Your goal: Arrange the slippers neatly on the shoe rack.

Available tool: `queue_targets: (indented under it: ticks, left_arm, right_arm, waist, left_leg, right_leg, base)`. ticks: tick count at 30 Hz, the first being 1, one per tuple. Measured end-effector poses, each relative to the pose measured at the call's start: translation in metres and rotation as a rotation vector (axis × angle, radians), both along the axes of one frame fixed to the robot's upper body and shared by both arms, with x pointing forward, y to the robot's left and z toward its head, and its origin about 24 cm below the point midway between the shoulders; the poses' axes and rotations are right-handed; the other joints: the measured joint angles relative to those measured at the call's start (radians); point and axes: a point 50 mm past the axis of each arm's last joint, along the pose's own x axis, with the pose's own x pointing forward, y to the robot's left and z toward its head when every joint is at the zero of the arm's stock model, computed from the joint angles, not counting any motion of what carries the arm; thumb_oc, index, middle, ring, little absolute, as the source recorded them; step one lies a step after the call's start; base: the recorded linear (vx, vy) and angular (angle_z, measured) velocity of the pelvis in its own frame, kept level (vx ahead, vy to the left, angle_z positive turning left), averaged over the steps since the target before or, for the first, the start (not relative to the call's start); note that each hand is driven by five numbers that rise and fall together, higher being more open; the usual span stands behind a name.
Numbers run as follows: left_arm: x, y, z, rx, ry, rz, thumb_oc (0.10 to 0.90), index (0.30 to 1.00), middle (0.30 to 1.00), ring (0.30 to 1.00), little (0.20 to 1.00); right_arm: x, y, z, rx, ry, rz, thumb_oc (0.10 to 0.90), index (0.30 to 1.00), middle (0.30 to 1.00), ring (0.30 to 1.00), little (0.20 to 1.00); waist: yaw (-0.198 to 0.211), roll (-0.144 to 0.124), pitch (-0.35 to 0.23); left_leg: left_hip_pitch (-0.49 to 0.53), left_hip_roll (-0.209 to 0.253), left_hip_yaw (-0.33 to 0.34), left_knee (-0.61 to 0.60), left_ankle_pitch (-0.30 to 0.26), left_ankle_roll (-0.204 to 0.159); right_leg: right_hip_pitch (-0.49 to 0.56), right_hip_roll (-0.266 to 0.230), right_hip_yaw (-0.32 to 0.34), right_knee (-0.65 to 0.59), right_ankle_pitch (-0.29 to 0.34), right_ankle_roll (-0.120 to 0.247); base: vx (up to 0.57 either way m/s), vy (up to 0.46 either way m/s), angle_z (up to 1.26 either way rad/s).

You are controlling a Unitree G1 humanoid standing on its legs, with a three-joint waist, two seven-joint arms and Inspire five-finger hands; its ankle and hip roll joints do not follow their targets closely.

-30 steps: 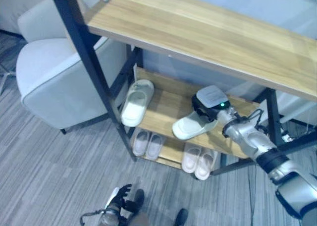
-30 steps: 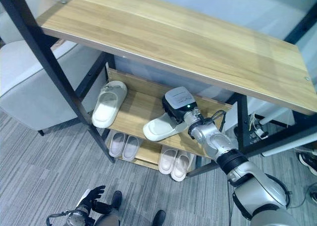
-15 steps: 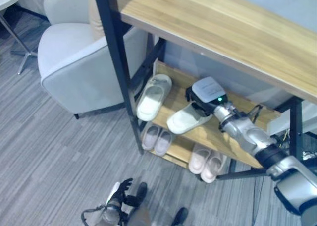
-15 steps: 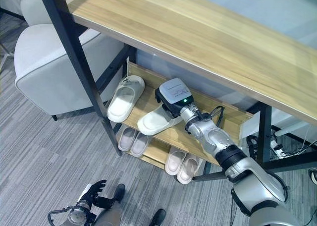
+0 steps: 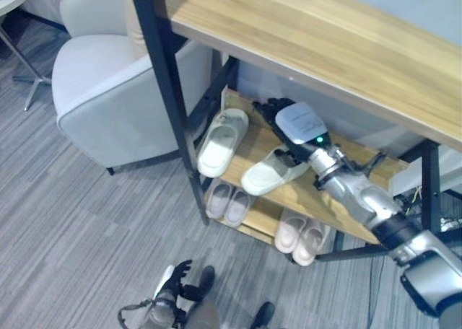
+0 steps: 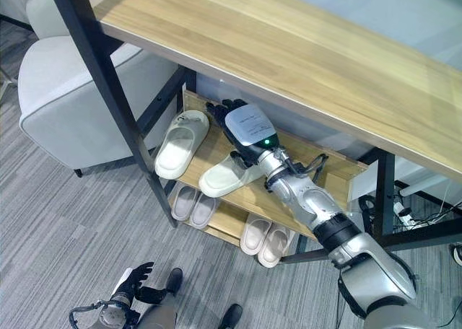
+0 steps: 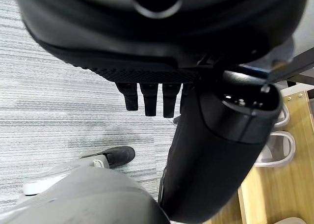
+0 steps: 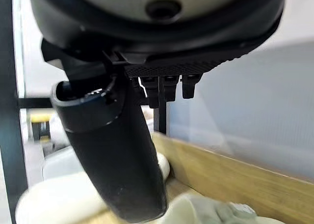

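Two white slippers lie on the rack's middle shelf (image 6: 210,150). One slipper (image 6: 178,143) lies at the left end by the black post, and the other slipper (image 6: 225,176) lies askew to its right, its heel near the front edge. My right hand (image 6: 222,113) reaches under the top board, open, its straight fingers hovering over the shelf between the two slippers. Its thumb hangs just above the askew slipper's toe. In the right wrist view that slipper (image 8: 54,207) shows pale below the thumb. My left hand (image 5: 173,288) hangs open low over the carpet.
Two pairs of pinkish slippers (image 6: 189,202) (image 6: 261,239) rest on the bottom shelf. The wooden top board (image 5: 325,47) overhangs the shelf closely. A black post (image 5: 170,98) frames the rack's left side, and a grey armchair (image 5: 108,91) stands just left of it.
My right hand has come off the askew slipper, risen and stretched its fingers toward the shelf's back left. The slipper stays on the shelf. The camera shifted a second ago.
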Motion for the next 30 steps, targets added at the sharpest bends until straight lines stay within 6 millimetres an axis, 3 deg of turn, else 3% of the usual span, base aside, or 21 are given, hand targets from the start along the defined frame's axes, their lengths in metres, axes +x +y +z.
queue_targets:
  ticks: [6, 8, 12, 16, 19, 24, 30]
  left_arm:
    - [-0.002, 0.003, -0.001, 0.006, 0.014, 0.022, 0.8, 0.9, 0.9, 0.9, 0.9]
    - [-0.007, 0.005, -0.003, 0.009, 0.025, 0.05, 0.8, 0.9, 0.9, 0.9, 0.9]
    - [-0.011, 0.004, -0.005, 0.012, 0.043, 0.068, 0.8, 0.9, 0.9, 0.9, 0.9]
    - [-0.013, 0.005, -0.006, 0.015, 0.06, 0.07, 0.8, 0.9, 0.9, 0.9, 0.9]
    - [-0.014, 0.002, -0.007, 0.007, 0.065, 0.072, 0.8, 0.9, 0.9, 0.9, 0.9]
    - [-0.016, 0.001, -0.008, 0.005, 0.07, 0.073, 0.8, 0.9, 0.9, 0.9, 0.9]
    - [-0.02, 0.002, -0.009, 0.005, 0.079, 0.076, 0.8, 0.9, 0.9, 0.9, 0.9]
  right_arm:
    - [-0.019, -0.027, -0.012, 0.308, 0.067, -0.057, 0.8, 0.9, 0.9, 0.9, 0.9]
    - [-0.032, -0.04, -0.029, 0.573, 0.136, -0.099, 0.8, 0.9, 0.9, 0.9, 0.9]
    - [-0.046, -0.054, -0.061, 0.858, 0.312, -0.141, 0.8, 0.9, 0.9, 0.9, 0.9]
    - [-0.067, -0.051, -0.101, 1.279, 0.548, -0.117, 0.8, 0.9, 0.9, 0.9, 0.9]
    - [-0.08, -0.039, -0.123, 1.447, 0.699, -0.074, 0.8, 0.9, 0.9, 0.9, 0.9]
    - [-0.08, -0.028, -0.128, 1.571, 0.771, -0.006, 0.8, 0.9, 0.9, 0.9, 0.9]
    - [-0.073, -0.029, -0.144, 1.623, 0.808, -0.066, 0.8, 0.9, 0.9, 0.9, 0.9]
  waist:
    - [-0.022, 0.007, 0.005]
    - [-0.027, 0.007, 0.005]
    - [-0.059, 0.012, 0.008]
    - [-0.086, 0.023, 0.006]
    - [-0.087, 0.032, 0.005]
    - [-0.082, 0.037, 0.002]
    - [-0.075, 0.039, -0.019]
  left_leg:
    - [0.019, -0.008, 0.009, 0.0, -0.006, 0.007]
    - [0.032, -0.009, 0.018, 0.0, -0.009, 0.01]
    - [0.045, -0.008, 0.03, 0.0, -0.014, 0.01]
    - [0.049, -0.007, 0.04, 0.0, -0.015, 0.01]
    - [0.052, -0.007, 0.046, 0.0, -0.017, 0.01]
    - [0.065, -0.007, 0.054, 0.0, -0.021, 0.008]
    - [0.063, -0.007, 0.051, 0.0, -0.024, 0.003]
  right_leg:
    - [0.016, -0.009, 0.008, 0.0, 0.0, 0.0]
    - [0.024, -0.012, 0.015, 0.0, 0.0, 0.001]
    - [0.031, -0.013, 0.027, 0.0, 0.0, 0.001]
    - [0.029, -0.014, 0.037, 0.0, 0.001, 0.002]
    - [0.029, -0.015, 0.041, 0.0, 0.001, 0.003]
    - [0.037, -0.016, 0.053, 0.0, 0.003, 0.005]
    - [0.037, -0.016, 0.051, 0.0, 0.004, 0.005]
  base:
    - [0.0, 0.008, -0.02]
    - [0.0, 0.01, -0.09]
    - [0.0, 0.006, -0.09]
    - [0.0, 0.008, -0.08]
    - [0.01, 0.003, -0.05]
    - [0.01, 0.006, -0.04]
    - [0.0, 0.0, 0.0]
